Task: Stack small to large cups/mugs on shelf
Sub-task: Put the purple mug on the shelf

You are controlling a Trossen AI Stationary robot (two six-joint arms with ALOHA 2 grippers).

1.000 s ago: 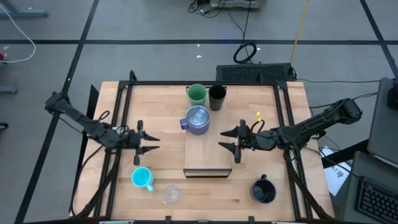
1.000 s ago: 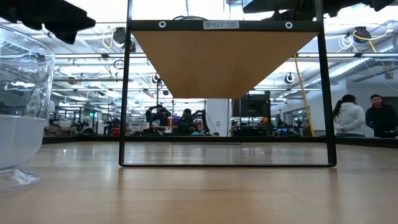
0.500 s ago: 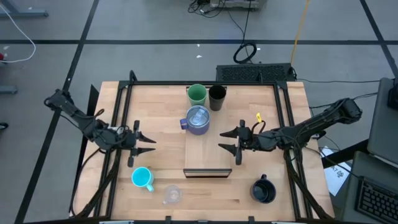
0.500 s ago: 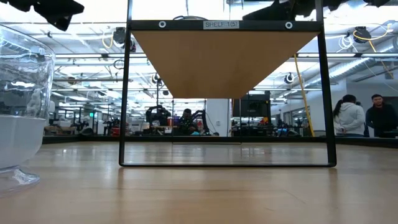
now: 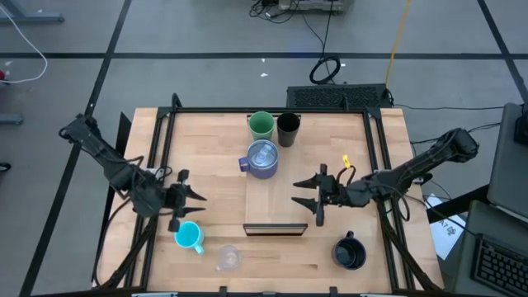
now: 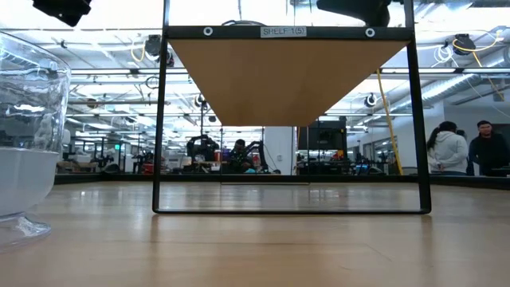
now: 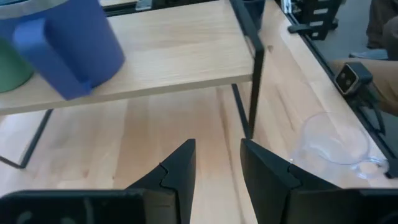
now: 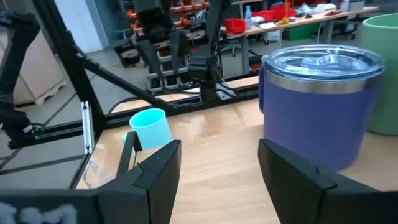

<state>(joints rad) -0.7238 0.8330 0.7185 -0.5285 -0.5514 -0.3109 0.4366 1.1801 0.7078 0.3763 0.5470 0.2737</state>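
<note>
Left gripper (image 5: 192, 204) has slid toward 6 o'clock since a second ago, now just above the cyan mug (image 5: 189, 237), jaws open and empty. Right gripper (image 5: 307, 200) moved a bit too, open, beside the shelf (image 5: 275, 210). The lavender mug (image 5: 262, 159), green cup (image 5: 261, 125) and tumbler (image 5: 288, 129) haven't budged.

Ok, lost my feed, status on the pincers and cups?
Both pincers open, empty: left beside cyan mug, right by shelf. Three cups on shelf, three on tabletop. Nothing blocking.
</note>
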